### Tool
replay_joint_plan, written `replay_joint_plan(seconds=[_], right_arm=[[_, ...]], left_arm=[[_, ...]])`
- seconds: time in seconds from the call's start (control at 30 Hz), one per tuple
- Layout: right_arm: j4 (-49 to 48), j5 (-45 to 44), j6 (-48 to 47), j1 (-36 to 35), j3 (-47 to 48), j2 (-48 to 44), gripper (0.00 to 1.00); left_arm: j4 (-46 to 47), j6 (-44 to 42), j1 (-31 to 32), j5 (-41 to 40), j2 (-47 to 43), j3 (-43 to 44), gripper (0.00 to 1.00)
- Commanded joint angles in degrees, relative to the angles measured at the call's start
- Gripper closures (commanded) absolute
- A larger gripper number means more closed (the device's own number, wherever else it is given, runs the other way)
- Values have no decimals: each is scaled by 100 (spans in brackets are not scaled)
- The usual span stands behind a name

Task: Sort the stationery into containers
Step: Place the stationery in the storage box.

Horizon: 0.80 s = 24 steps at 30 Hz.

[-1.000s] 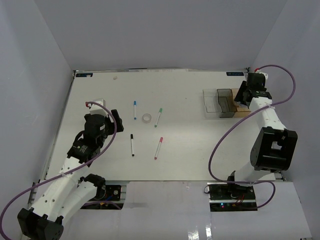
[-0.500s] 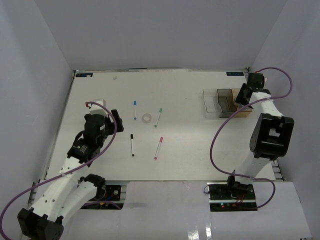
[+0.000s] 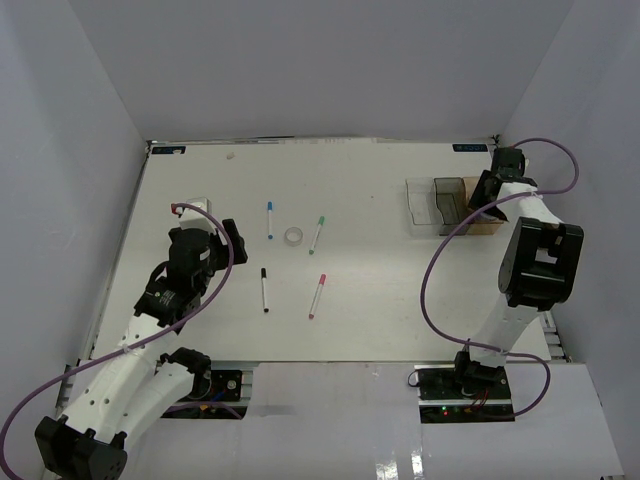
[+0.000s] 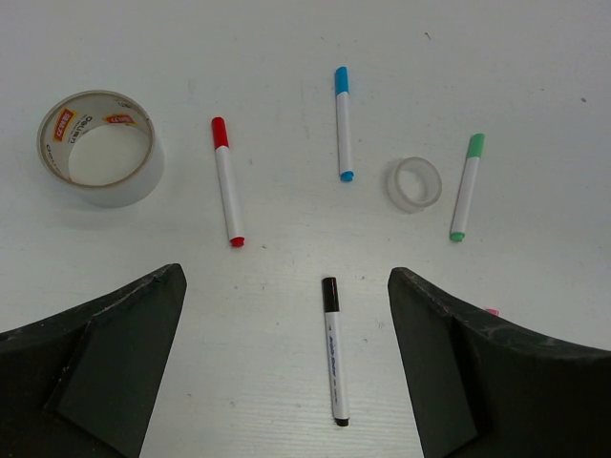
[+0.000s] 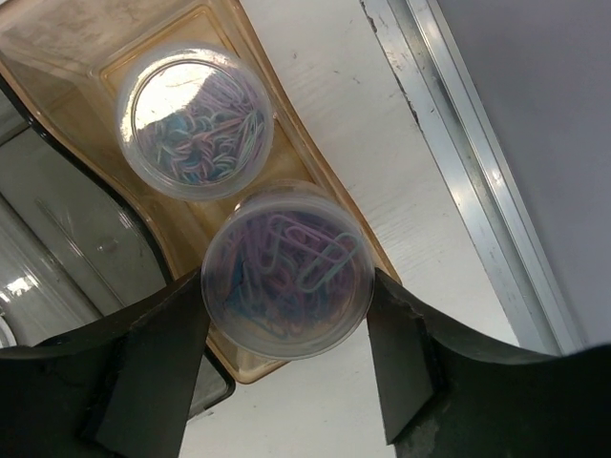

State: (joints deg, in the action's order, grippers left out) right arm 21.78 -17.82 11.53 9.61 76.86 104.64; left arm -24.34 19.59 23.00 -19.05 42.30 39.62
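Well, take the small clear tape ring (image 4: 414,184) as your marker. The green-capped pen (image 4: 467,186) lies just to its right and the blue-capped pen (image 4: 343,124) just to its left. Further left are the red-capped pen (image 4: 227,181) and then the large tape roll (image 4: 100,148). The black-capped pen (image 4: 334,348) and the pink-capped pen (image 3: 317,295) lie nearer you than the ring, all apart from one another. Your left gripper (image 4: 284,277) hangs on the near-left side of the ring, its fingers spread wide with nothing between them. Right of the ring you have a broad stretch of bare tabletop (image 3: 370,260) before the clear bin (image 3: 420,203), the grey bin (image 3: 452,203) and the amber bin (image 5: 57,67). The amber bin sits close to the metal edge rail (image 5: 458,143). There your right gripper (image 5: 286,286) has its fingers closed on a round tub of paper clips (image 5: 286,272) over the amber bin. A second tub (image 5: 196,119) lies inside that bin.
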Motion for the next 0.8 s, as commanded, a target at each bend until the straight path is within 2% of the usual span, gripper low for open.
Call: replay_joint_plan(seconds=[0.0, 0.13, 0.23, 0.53, 0.67, 0.77], right_arm=[[-236, -55, -46, 41, 286, 48, 35], [-174, -2, -54, 33, 347, 100, 18], [-139, 33, -54, 41, 382, 48, 10], [-113, 367, -107, -169, 295, -978, 5], [-244, 631, -195, -591, -100, -1717, 2], [-638, 789, -265, -950, -802, -2525, 2]], left_arm=[[87, 9, 11, 33, -29, -15, 2], [87, 18, 11, 33, -20, -15, 2], [87, 9, 11, 33, -12, -15, 2], [87, 27, 11, 24, 59, -6, 2], [87, 36, 2, 15, 146, -6, 2], [87, 44, -6, 15, 243, -6, 2]])
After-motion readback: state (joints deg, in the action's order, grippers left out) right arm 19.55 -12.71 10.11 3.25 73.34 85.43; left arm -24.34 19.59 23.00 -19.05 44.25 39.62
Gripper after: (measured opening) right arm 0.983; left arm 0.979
